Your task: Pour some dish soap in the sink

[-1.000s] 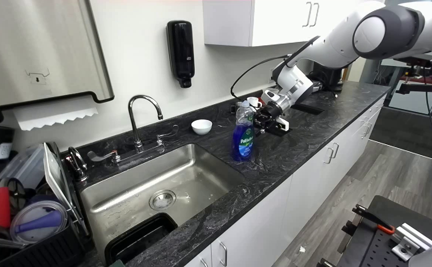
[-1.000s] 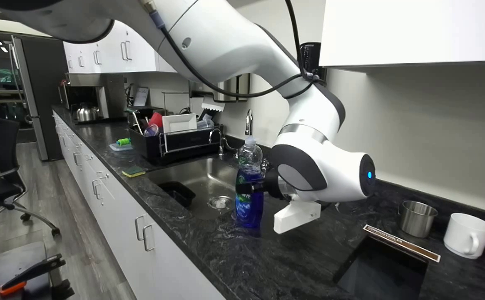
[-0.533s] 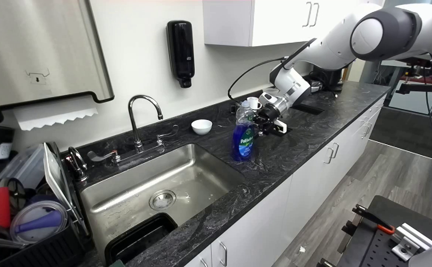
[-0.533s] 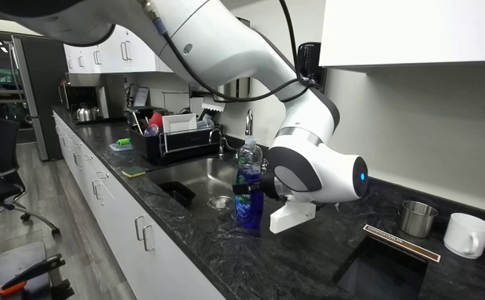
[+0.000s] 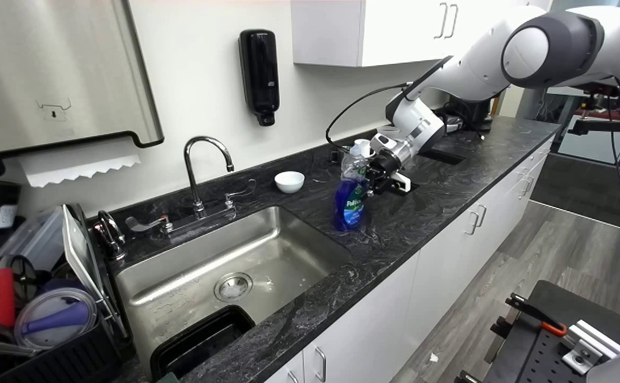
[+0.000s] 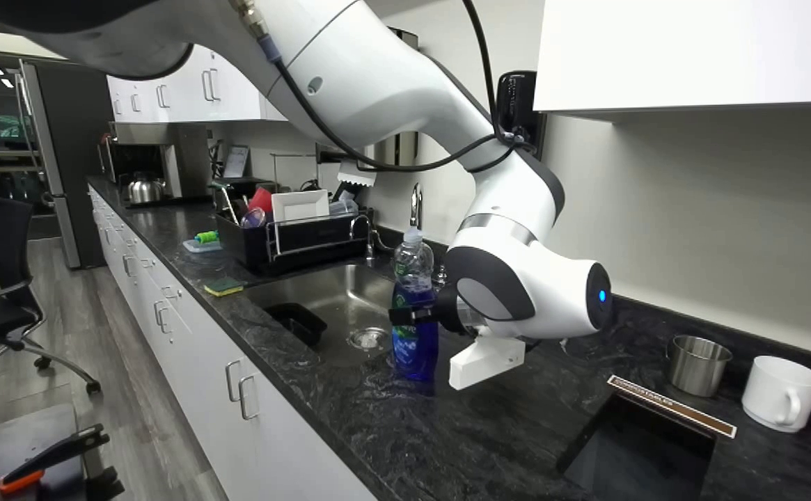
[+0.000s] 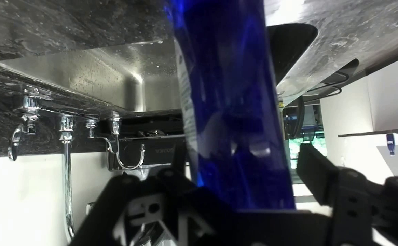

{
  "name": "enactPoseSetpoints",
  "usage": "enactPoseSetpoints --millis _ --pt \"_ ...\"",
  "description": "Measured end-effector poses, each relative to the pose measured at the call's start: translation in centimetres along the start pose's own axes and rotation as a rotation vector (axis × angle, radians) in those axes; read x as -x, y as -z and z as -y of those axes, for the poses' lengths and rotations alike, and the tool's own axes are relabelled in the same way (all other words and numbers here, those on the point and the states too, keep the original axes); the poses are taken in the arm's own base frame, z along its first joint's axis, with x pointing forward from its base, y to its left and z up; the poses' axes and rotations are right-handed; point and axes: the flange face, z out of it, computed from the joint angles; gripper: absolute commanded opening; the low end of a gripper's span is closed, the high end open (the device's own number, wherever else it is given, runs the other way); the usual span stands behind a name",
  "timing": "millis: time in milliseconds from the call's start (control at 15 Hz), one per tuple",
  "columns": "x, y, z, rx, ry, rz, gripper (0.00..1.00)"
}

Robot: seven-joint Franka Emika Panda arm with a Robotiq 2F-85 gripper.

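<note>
Has tilted the bottle (image 5: 349,194) slightly since half a second ago, carrying the cap (image 5: 355,151) away from the wall (image 5: 198,90), with the foot seemingly on the counter (image 5: 395,223).

Left to right in an exterior view, begin at the sink (image 5: 288,258), with a drain (image 5: 233,287) in its floor and the faucet (image 5: 192,183) between eleven and twelve o'clock from there. Pass the bowl (image 5: 289,182) at one o'clock from the drain. Then come to the bottle, at two o'clock from the drain, on the counter just beside the sink and not over it.

Looks filled past the middle with blue liquid (image 5: 342,197). Judge it fairly heavy for so slim a shape, weighted low, and likely to swing or twist under a loose hold. Expect thin, springy plastic: hardly fragile, slick if soapy, apt to dent under a hard pinch and to squirt through an unsealed cap. Take hold across the upper label (image 5: 353,205), square to the body, leaving the weight hanging below and the cap free.

Farther right, find the gripper (image 7: 242,158) reaching in from two o'clock, spread to straddle the bottle but apparently not clamped. In the wrist view, see fingers (image 7: 316,174) on both sides: at nine o'clock seemingly touching the plastic, at three o'clock apart by a slim gap. Centre before squeezing, so as not to topple the bottle.
</note>
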Motion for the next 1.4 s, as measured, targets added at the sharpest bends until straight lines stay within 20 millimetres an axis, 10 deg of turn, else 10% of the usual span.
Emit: enactPoseSetpoints --millis 533,1400 --pt "-0.4 0.3 -0.2 0.002 0.01 0.013 0.18" --pt "-4.4 5.6 -0.9 -0.045 0.15 0.405 0.17"
